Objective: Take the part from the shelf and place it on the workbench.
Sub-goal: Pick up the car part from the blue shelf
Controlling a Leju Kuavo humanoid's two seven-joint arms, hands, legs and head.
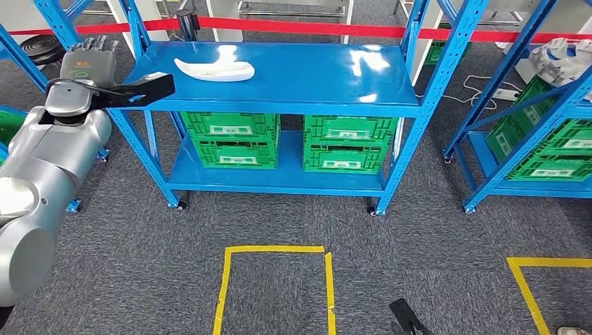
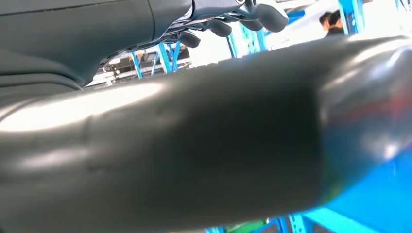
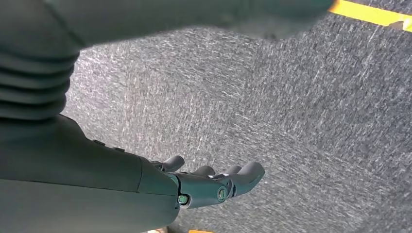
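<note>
My left hand (image 1: 89, 61) is raised at the top-left corner of the blue shelf (image 1: 293, 91). A long black piece at its wrist juts to the right over the corner of the top board. In the left wrist view the hand's own thumb (image 2: 204, 145) lies close across the picture, with the fingers (image 2: 218, 26) curled beyond it. A curved white part (image 1: 213, 70) lies on the top board, to the right of the black piece. My right hand (image 3: 214, 184) hangs over the grey carpet with its fingers loosely apart and nothing in them.
Green crates (image 1: 230, 139) stand on the lower board. A second blue shelf (image 1: 544, 125) with green crates and a pale part (image 1: 564, 59) is at the right. Red barrier tape (image 1: 335, 29) runs behind. Yellow tape squares (image 1: 276, 279) mark the carpet. A person (image 2: 333, 22) stands far off.
</note>
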